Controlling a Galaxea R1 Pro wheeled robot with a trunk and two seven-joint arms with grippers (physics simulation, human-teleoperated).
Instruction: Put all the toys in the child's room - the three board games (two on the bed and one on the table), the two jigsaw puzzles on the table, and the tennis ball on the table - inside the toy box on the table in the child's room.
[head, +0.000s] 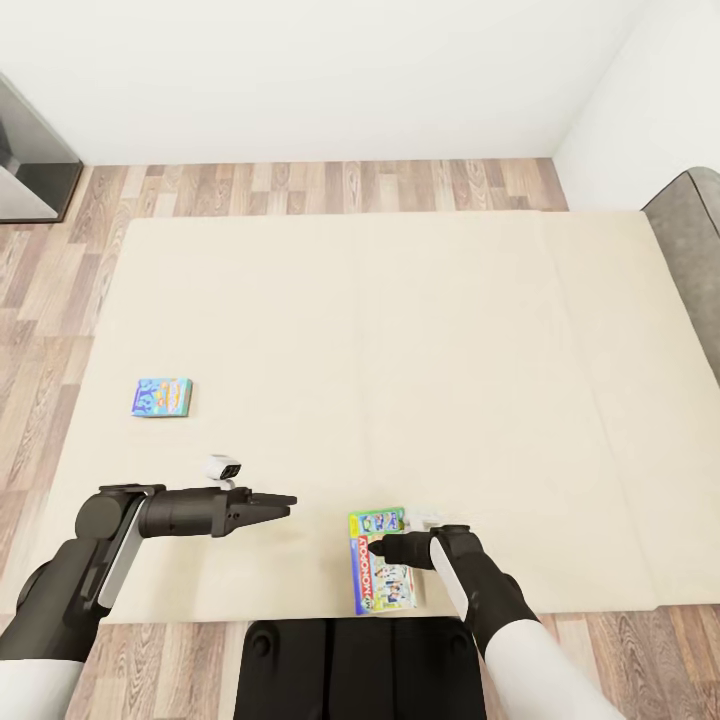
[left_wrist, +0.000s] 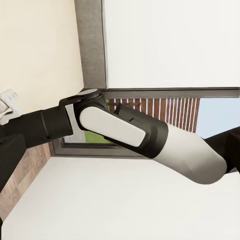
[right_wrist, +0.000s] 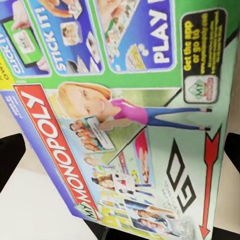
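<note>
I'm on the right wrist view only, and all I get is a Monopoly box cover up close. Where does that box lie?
Observer: The head view shows the Monopoly board game flat on the beige bed, near the edge closest to the robot, with the right gripper over it.
Operator: Is there another game around?
Observer: Yes, a small blue board game lies on the bed, far off on the left arm's side.
Operator: What is my left arm doing?
Observer: The left gripper is over bare mattress, holding nothing, pointing toward the right arm.
</note>
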